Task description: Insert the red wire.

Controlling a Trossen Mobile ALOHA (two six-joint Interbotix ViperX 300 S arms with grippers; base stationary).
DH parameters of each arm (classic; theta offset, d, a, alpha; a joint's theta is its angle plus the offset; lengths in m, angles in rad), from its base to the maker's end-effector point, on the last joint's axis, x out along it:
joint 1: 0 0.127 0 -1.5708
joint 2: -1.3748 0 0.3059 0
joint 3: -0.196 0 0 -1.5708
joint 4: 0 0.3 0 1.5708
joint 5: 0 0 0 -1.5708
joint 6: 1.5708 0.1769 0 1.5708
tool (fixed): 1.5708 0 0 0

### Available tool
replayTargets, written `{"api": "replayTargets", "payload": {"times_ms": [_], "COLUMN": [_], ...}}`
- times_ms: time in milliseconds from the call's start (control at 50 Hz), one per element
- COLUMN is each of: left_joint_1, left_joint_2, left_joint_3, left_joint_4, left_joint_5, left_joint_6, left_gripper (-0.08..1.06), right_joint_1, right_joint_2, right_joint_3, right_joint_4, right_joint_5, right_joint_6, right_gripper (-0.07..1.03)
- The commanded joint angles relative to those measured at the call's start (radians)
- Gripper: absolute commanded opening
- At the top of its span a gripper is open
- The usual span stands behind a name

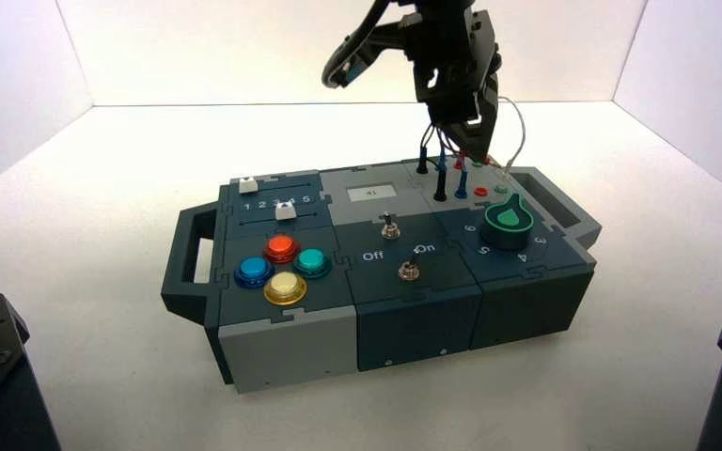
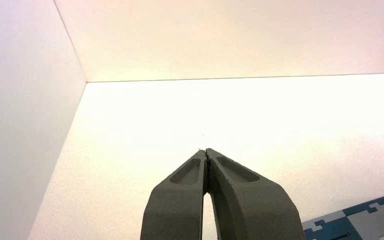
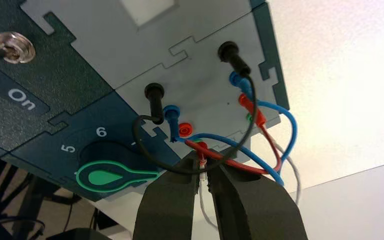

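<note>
The landmark for this record was the round, dark knob with a green rim and green pointer mark, mounted on the right part of the box.

The right gripper was at work behind the knob, low over the grey socket panel. Its jaws were nearly together, with a narrow gap, and were closed on the red end of the thin, looped red wire at the fingertips.

The wire's other slim red plug was seated in the panel's far row, behind the knob. From there the cable looped round and back to the gripper, passing close to the blue looped wire and the black looped wire.

In the row nearer the knob, a round red socket was visible between a blue plug and the green socket. A white/clear looped wire curved on the knob's far side.

The left gripper was parked well to the left of the knob, over the pale table, its fingers together and holding nothing.
</note>
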Motion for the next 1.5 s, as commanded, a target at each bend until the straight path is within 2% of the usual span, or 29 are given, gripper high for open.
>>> {"api": "replayTargets", "payload": {"times_ms": [20,460,560,820,1060,1120,1500], "left_joint_1": [0.009,0.014,0.014,0.014,0.014,0.014,0.014], "left_joint_2": [0.006,0.006,0.006,0.006,0.006,0.008,0.006], "left_joint_3": [-0.034,-0.034,-0.034,-0.034,-0.034,-0.035,-0.035], "left_joint_4": [0.002,0.002,0.002,0.002,0.002,0.002,0.002], "left_joint_5": [-0.011,-0.012,-0.011,-0.011,-0.012,-0.012,-0.015], "left_joint_6": [0.005,0.003,0.005,0.005,0.005,0.005,0.003], "left_gripper": [-0.03,-0.03,-0.03,-0.03,-0.03,-0.03,-0.03], "right_joint_1": [-0.005,-0.006,-0.006,-0.006,-0.008,-0.008,-0.008], "right_joint_2": [-0.041,-0.048,-0.049,-0.057,-0.071,-0.080,-0.109], "right_joint_3": [-0.006,0.028,0.035,0.057,0.071,0.077,0.098], "right_joint_4": [0.002,0.025,0.026,0.025,0.025,0.025,0.020], "right_joint_5": [-0.008,-0.067,-0.083,-0.130,-0.156,-0.166,-0.195], "right_joint_6": [0.014,0.083,0.091,0.137,0.164,0.183,0.249], "right_gripper": [-0.02,-0.02,-0.02,-0.02,-0.02,-0.02,-0.02]}}
